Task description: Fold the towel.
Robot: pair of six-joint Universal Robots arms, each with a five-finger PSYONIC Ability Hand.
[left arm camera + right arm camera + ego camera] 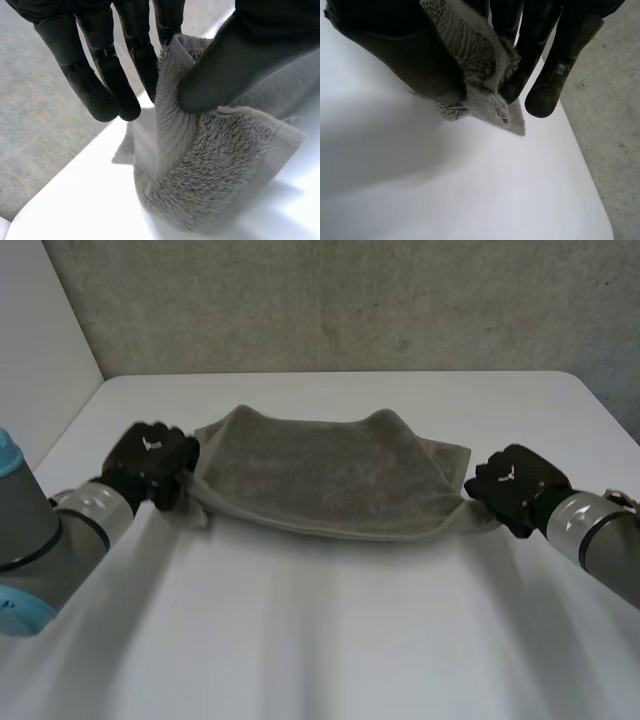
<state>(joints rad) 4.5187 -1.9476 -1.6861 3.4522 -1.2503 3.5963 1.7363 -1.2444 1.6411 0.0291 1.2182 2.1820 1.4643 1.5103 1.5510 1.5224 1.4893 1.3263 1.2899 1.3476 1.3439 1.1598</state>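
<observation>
White counter (330, 630) spreads wide across the front, its far corners rounded. Behind it, a grey speckled wall (350, 300) runs right across the back. Off to the left, a plain white panel (40, 330) stands beside the counter. In the wrist views, a grey speckled surface (35, 130) lies past the counter's edge.

Cuts off the left arm (45, 530) at the lower left of the head view and the right arm (600, 535) at the right edge. Hides the towel (320, 475) end corners beneath the left hand (150, 462) and right hand (515, 485) there. Blurs the lower part of the towel in the left wrist view.
</observation>
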